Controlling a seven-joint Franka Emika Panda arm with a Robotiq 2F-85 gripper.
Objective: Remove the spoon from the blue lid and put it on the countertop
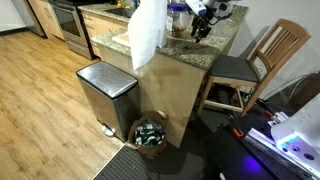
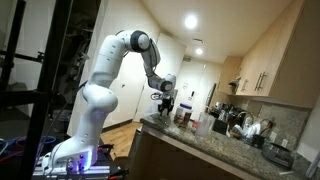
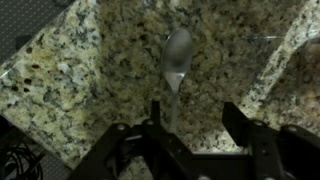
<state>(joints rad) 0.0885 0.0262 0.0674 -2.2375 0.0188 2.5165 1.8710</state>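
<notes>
A silver spoon lies on the speckled granite countertop, bowl away from me and handle running toward my jaws. My gripper hangs just above it, open. The spoon's handle passes close by the left finger and the right finger stands well apart. The countertop's edge shows at the upper left of the wrist view. In both exterior views my gripper is low over the countertop near its end. The blue lid is not in the wrist view, but it shows on a jar near my gripper in the exterior views.
A brushed-steel bin stands beside the counter, with a paper bag on the floor by it. A white bag hangs over the counter. A wooden chair stands at the counter's end. Jars and appliances crowd the counter farther along.
</notes>
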